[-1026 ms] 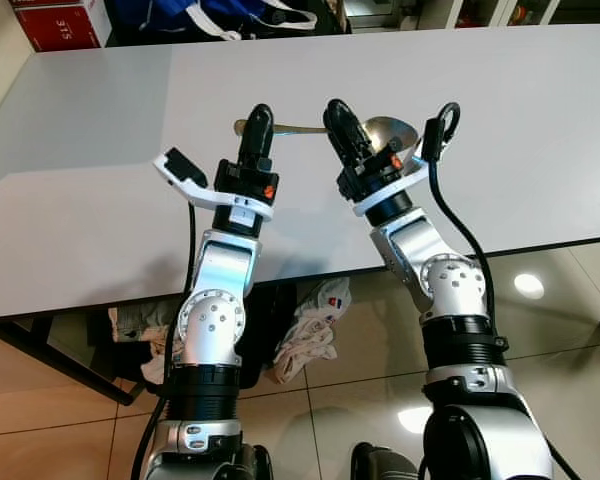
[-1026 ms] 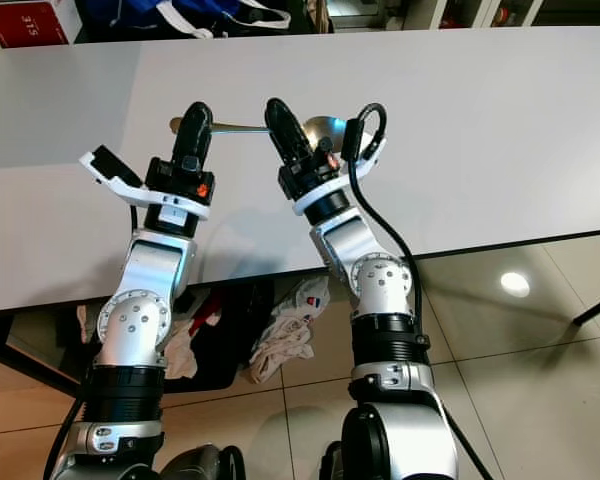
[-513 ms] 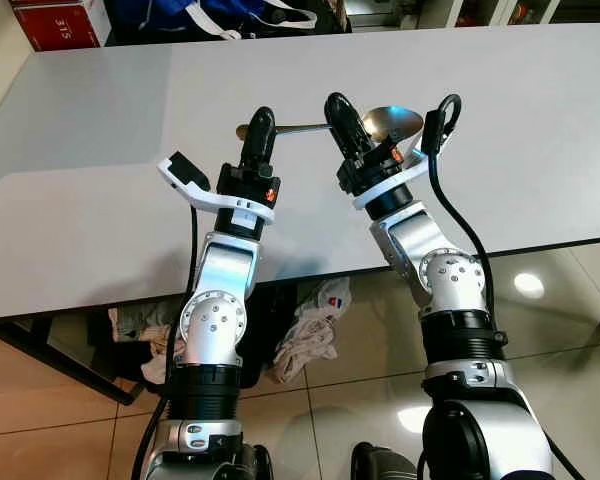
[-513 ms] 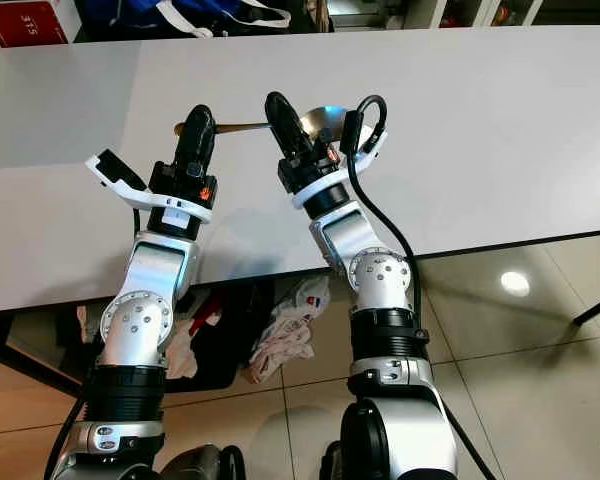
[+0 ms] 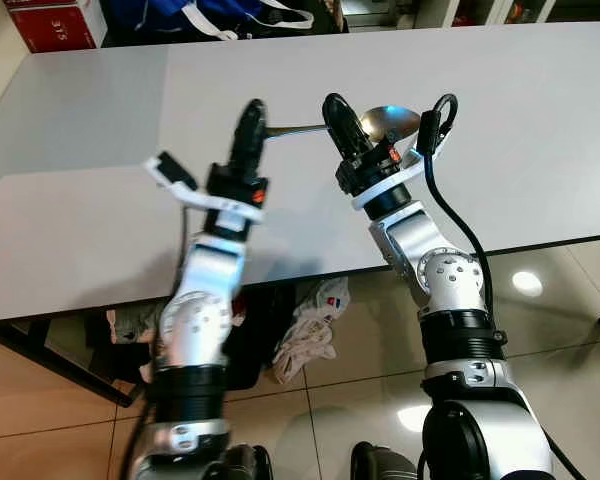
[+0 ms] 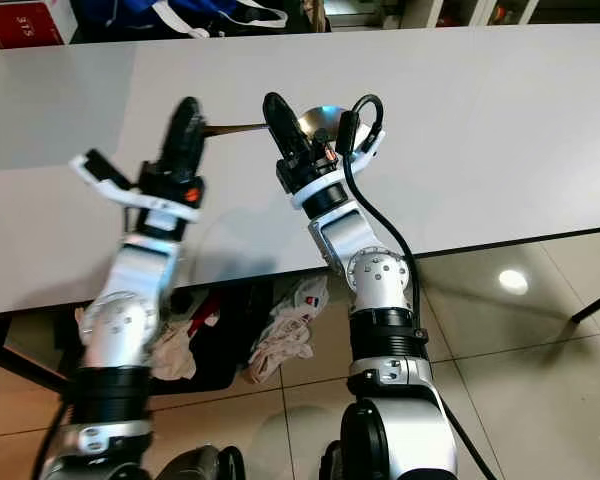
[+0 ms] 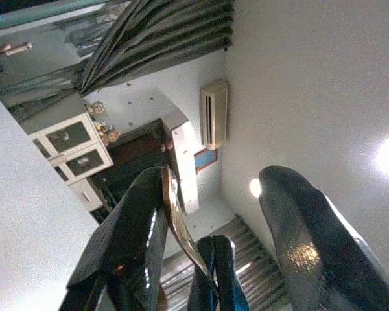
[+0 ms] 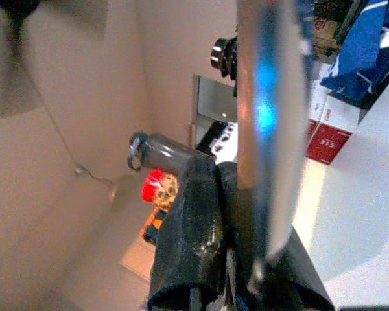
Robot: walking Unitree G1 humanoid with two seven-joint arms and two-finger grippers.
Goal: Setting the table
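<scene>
Holding a long-handled shiny metal ladle [image 5: 380, 122] level above the white rectangular worktop [image 5: 540, 110]: right pincer [image 5: 342, 117] clamping the handle near the bowl, left pincer [image 5: 250, 115] spread apart at the handle's left end, one finger [image 7: 126, 240] touching it.

Silver ladle [image 5: 385, 122], white table [image 5: 540, 110], black right gripper [image 5: 342, 125].

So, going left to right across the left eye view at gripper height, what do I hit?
Left gripper → spoon handle → right gripper → spoon bowl → black cable loop.
</scene>
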